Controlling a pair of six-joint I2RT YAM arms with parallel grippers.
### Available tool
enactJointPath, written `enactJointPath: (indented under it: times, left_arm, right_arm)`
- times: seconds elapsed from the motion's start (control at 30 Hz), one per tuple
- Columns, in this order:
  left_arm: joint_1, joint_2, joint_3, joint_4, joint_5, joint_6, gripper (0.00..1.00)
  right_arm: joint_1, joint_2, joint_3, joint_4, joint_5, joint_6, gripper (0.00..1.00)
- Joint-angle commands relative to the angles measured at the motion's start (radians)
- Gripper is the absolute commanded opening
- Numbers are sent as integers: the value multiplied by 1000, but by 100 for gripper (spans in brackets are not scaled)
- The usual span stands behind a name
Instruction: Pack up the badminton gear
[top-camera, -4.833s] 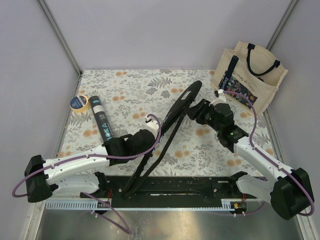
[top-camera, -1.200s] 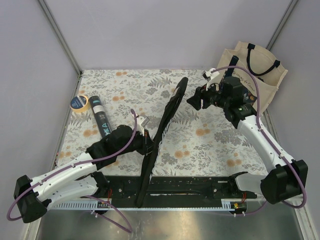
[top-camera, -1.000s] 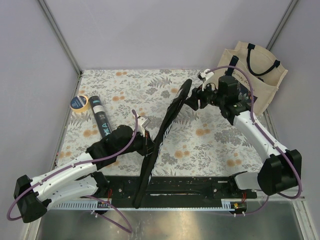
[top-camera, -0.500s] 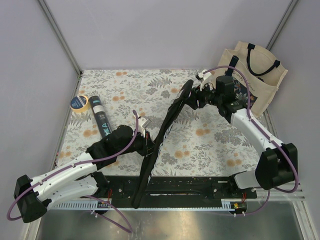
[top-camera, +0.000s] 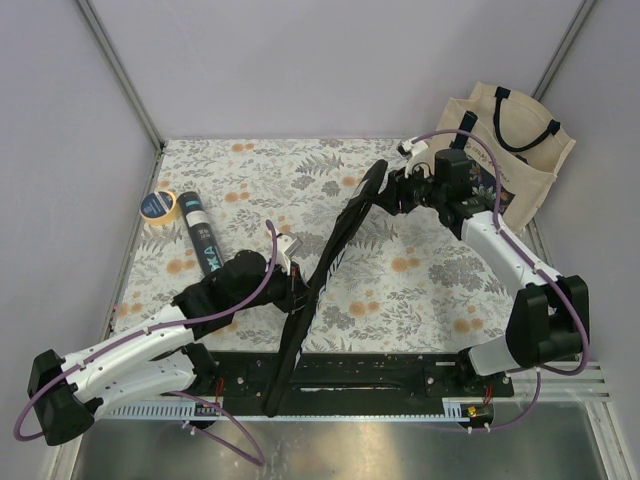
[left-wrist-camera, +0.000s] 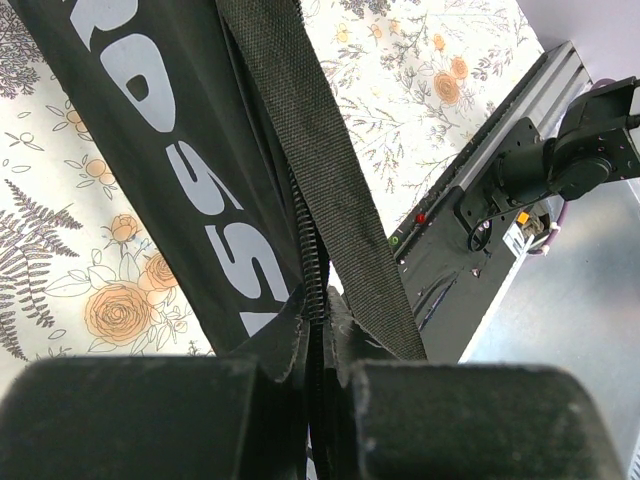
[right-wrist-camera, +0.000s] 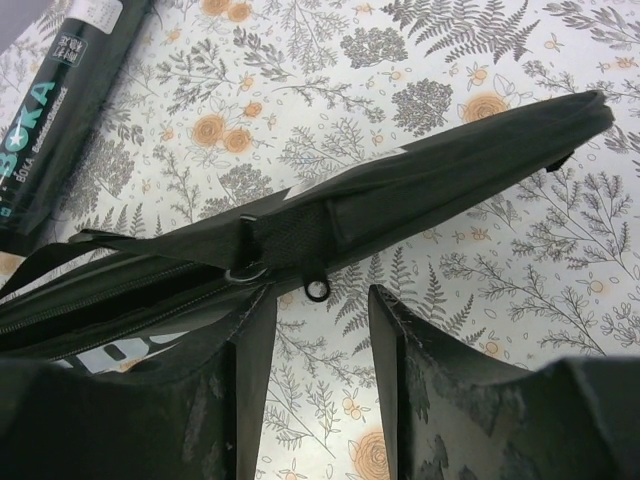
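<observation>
The racket bag (top-camera: 325, 265) is standing on edge mid-table, with the left gripper (left-wrist-camera: 318, 345) pinching its zip seam tight. The right gripper (right-wrist-camera: 322, 300), half-open and empty, is straddling the far zipper pull (right-wrist-camera: 317, 290); I'd centre it, then squeeze.

Light: we find it bright, soft and even, falling from overhead.
Shadows: we see only faint, short ones beneath the arms and the racket bag (top-camera: 335, 250) on the floral cloth (top-camera: 250, 180).
Glare: we note a dull sheen on the metal strip (top-camera: 400, 455) at the near edge.
Top view: we read it sharp throughout.
Left wrist view: we find the left gripper fingers (left-wrist-camera: 130, 420) a dark, featureless blur; the bag's white lettering is crisp.
Right wrist view: we find the right gripper fingers (right-wrist-camera: 440, 400) soft and underlit; the black tube (right-wrist-camera: 60, 120) is legible.
</observation>
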Motion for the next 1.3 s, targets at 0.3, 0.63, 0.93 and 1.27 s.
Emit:
enactJointPath:
  times: [0.3,0.63,0.93,1.27]
  left_arm:
    - [4,2,37,127,42,19,0]
    - [7,10,42,127,42,20,0]
    - [7,45,56,122,2,11,0]
    - [9,113,91,144,-33,-10,0]
  right_arm:
    - [-32,47,73,46,-130,61,49]
    - [-34,63,65,64,-126,79,24]
    - [-35,8,2,113,-145,222,0]
    - [35,-118,-171,188,-112,290,0]
